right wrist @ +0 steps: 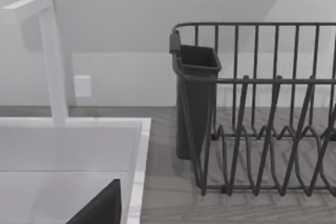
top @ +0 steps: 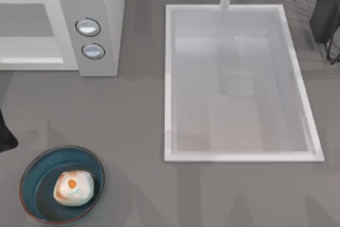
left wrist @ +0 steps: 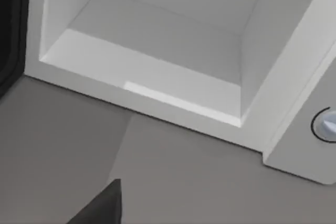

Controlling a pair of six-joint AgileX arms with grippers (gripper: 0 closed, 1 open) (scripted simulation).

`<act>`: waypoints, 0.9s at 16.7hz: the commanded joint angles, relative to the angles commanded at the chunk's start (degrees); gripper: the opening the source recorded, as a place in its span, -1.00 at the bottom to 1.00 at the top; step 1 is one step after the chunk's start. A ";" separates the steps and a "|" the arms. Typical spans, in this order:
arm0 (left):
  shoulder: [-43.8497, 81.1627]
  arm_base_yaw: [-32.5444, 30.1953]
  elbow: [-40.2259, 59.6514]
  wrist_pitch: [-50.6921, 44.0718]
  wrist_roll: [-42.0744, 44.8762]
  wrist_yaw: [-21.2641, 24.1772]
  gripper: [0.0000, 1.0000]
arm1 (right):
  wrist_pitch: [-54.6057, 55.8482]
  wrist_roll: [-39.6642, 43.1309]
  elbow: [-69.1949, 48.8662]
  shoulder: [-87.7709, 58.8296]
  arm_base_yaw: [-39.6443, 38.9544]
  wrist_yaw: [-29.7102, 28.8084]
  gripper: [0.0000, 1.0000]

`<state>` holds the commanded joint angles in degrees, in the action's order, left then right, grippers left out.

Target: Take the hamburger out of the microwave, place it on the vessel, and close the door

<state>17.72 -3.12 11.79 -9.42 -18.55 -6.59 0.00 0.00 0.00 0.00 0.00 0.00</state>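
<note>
The small rounded whitish-tan hamburger (top: 74,187) with an orange spot on top is seen lying inside the round shallow vessel (top: 33,169), teal-blue within and reddish-brown at the rim, which stands on the grey bench (top: 133,126) at its front left. The large white boxy microwave (top: 109,19) with two round silver-blue knobs is set at the back left, well apart from the vessel. Its cavity (left wrist: 157,40) is shown open and bare, so the closing of the door is judged to be the step left.

The left arm (top: 5,135) is placed at the bench's left edge, between microwave and vessel, with the left pincer (left wrist: 100,207) held before the open cavity. Whether that pincer is apart or together cannot be told. A dark upright strip (left wrist: 10,24) just beside the opening may be the swung-out door, though this is not certain.

The door is expected to behave as a stiff, light, hinged panel that swings freely. It is best pushed flat near its free edge or bar handle rather than gripped. The hamburger is judged soft and light and should be left undisturbed.

The right arm (top: 325,9) is parked at the back right, and its pincer's (right wrist: 100,207) state cannot be told.
</note>
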 joint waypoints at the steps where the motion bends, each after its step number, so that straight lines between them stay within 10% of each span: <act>1: -4.11 0.77 -2.56 2.19 4.40 1.41 1.00 | 0.00 0.00 0.00 0.00 0.00 0.00 1.00; 12: -17.71 3.12 -11.79 9.42 18.55 6.59 1.00 | 0.00 0.00 0.00 0.00 0.00 0.00 1.00; 15: -17.71 3.12 -11.79 9.42 18.55 6.59 0.55 | 0.00 0.00 0.00 0.00 0.00 0.00 1.00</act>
<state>0.00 0.00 0.00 0.00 0.00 0.00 0.00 0.00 0.00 0.00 0.00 0.00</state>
